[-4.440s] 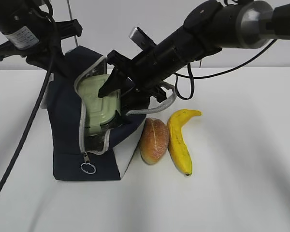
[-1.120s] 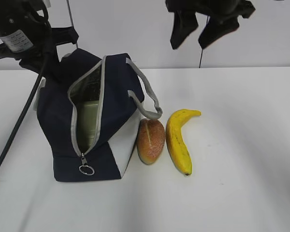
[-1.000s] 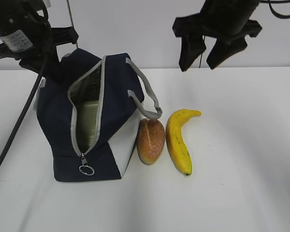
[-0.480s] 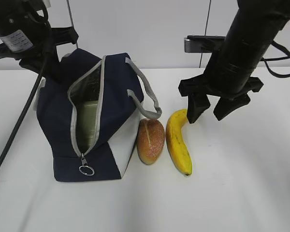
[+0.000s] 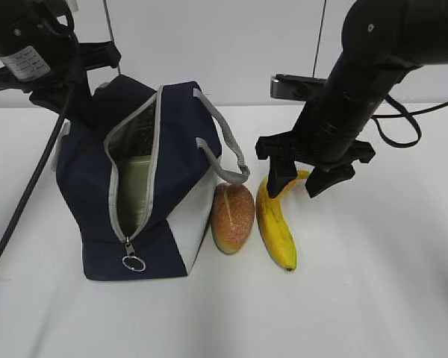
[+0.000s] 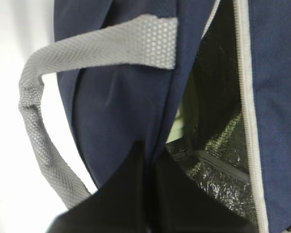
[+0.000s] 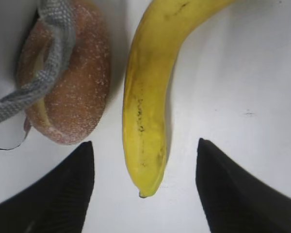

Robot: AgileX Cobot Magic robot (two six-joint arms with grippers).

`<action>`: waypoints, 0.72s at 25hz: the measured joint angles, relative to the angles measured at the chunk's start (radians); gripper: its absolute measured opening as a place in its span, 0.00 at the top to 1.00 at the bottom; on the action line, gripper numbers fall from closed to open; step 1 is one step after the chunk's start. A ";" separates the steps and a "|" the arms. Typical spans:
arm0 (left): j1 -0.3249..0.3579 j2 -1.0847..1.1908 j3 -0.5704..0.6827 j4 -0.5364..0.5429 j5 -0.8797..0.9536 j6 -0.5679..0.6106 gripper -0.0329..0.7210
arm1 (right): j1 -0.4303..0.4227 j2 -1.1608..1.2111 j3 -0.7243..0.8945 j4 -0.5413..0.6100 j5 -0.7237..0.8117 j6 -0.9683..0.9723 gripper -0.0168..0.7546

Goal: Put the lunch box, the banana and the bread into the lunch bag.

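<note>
**Inspector A:** We note the large navy-blue fabric lunch bag (image 5: 145, 186) standing on the white tabletop (image 5: 373, 298), its grey zipper open. The clear lunch box with the sage-green lid (image 5: 134, 190) sits inside it. The left gripper (image 6: 148, 160) has its fingers pressed together on the bag's navy edge beside the opening, next to the grey woven strap handle (image 6: 106, 46).

**Inspector B:** Agreed. The curved ripe yellow banana (image 5: 275, 216) lies on the table just right of the oval golden-brown bread roll (image 5: 234, 216), and the roll rests against the bag's white side panel. The right gripper (image 5: 305, 179) hangs over the banana's upper end with its fingers (image 7: 68, 189) spread wide, holding nothing.

**Inspector A:** On handling, we judge the banana light, smooth-skinned and easily bruised. A moderate grip across its middle, on the thick part of the curve, looks safest; the tapered ends would likely slip.

**Inspector B:** In the right wrist view one finger stands close to the roll. We judge the roll soft and crushable, and a second strap handle (image 7: 43, 77) drapes over it, so it could snag.

**Inspector A:** The tabletop is plain, matte and white, with nothing else near the items. Behind it stands a pale wall with a thin dark vertical seam.
</note>
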 joint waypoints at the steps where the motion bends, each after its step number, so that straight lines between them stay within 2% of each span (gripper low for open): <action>1: 0.000 0.000 0.000 0.000 0.000 0.000 0.96 | 0.000 0.014 0.000 0.000 -0.002 0.000 0.33; 18: 0.000 0.000 0.000 0.000 0.001 0.000 0.96 | 0.000 0.122 0.000 0.032 -0.058 -0.097 0.33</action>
